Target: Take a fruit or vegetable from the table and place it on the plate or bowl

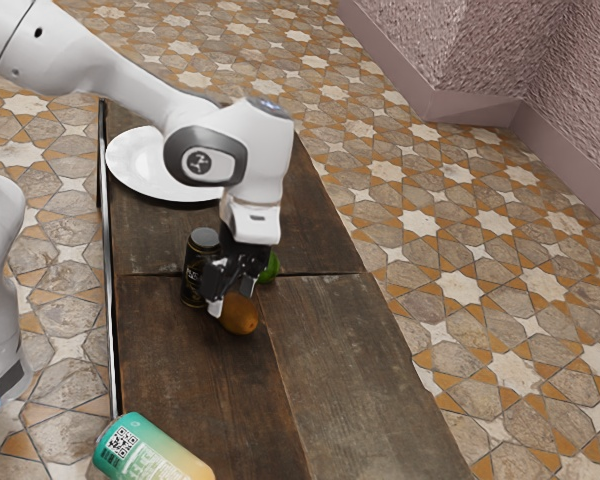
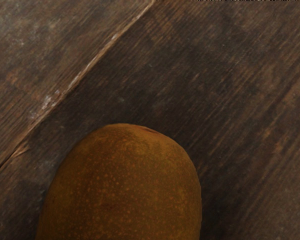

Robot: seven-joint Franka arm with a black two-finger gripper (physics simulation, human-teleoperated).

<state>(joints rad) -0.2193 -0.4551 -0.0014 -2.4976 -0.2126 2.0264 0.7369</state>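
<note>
Step in hand, as I read it: the grasp on the kiwi (image 1: 243, 316). It sits on the surface (image 1: 330, 380) just past the seam between the two boards, directly under the jaws. In the wrist view the kiwi (image 2: 122, 185) is right below the hand, with bare wood around it.

Jaws: down at the top of the kiwi, straddling it in the exterior view. I can't tell if they are clamped on it or only around it; the contact points are hidden by the hand itself. The kiwi looks to be resting on the wood, not lifted.

To do it well:
- Grip across the short axis, low enough to get past the widest part. The skin is rounded, so a high pinch will likely squirt it out.
- Confirm a firm hold before lifting.
- Lift straight up first. The dark jar (image 1: 197, 268) stands just beside the jaws on the exterior view's left, and the lime (image 1: 270, 266) is close behind them.
- Then carry it to the white plate (image 1: 145, 165) at the far end of the surface, passing above the jar.

The can (image 1: 140, 452) at the near end is well apart, no concern.
</note>
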